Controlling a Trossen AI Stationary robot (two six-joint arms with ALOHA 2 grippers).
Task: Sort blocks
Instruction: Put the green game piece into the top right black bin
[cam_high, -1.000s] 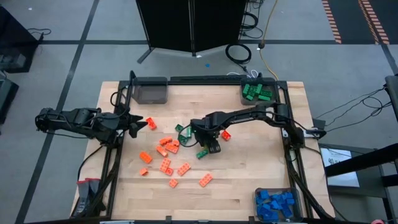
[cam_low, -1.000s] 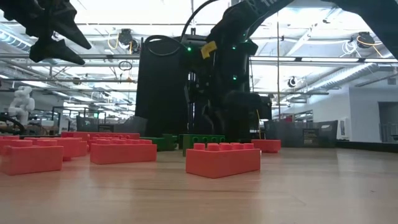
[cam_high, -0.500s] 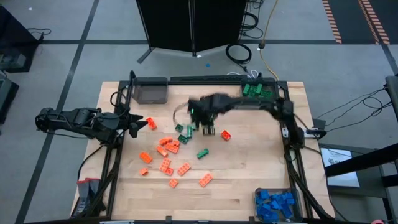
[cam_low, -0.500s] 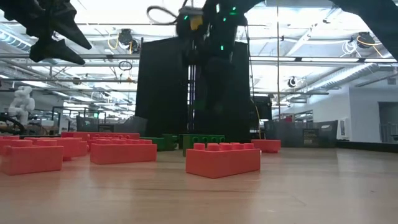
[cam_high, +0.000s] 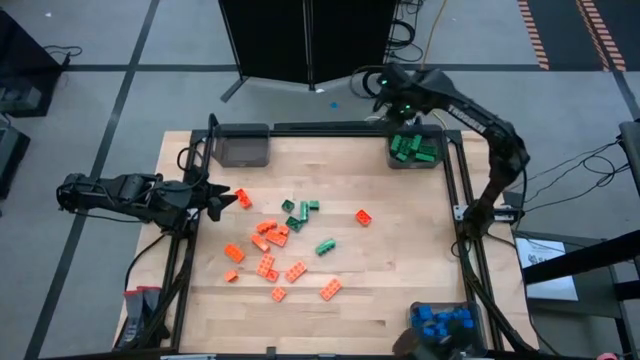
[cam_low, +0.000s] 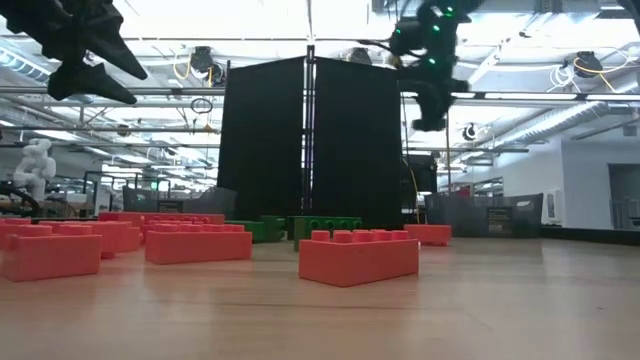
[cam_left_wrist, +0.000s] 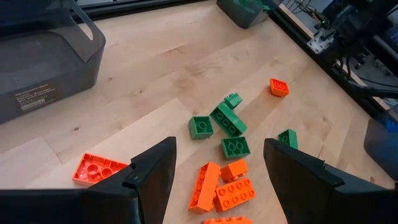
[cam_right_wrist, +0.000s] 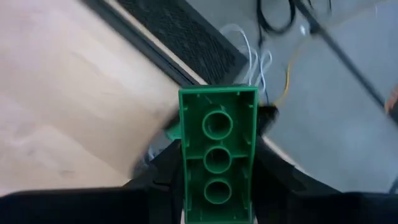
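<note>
Orange blocks (cam_high: 270, 250) and a few green blocks (cam_high: 298, 212) lie scattered on the middle of the wooden table. My right gripper (cam_high: 400, 100) is high above the table's far right corner, by the bin of green blocks (cam_high: 415, 150). It is shut on an oblong green block (cam_right_wrist: 217, 155). In the low view the right gripper (cam_low: 430, 85) hangs well above the table. At the table's left edge my left gripper (cam_high: 225, 200) stands open above the table, fingers apart over the pile (cam_left_wrist: 217, 168). My right gripper pinches the green block's two long sides (cam_right_wrist: 185, 186) between its two fingers. The block's hollow underside, with three round tubes, faces the wrist camera. Its far end sticks out past the fingertips. The block is lifted clear of the table.
An empty grey bin (cam_high: 243, 145) stands at the far left and a bin of blue blocks (cam_high: 445, 325) at the near right. A lone orange block (cam_high: 363, 216) lies right of the pile. Bare wood stretches between the pile and the right rail (cam_high: 455, 200).
My right gripper has risen from the pile at the table's middle and swung fast toward the far right corner, rolling as it went. It now hangs high by the bin of green blocks.
</note>
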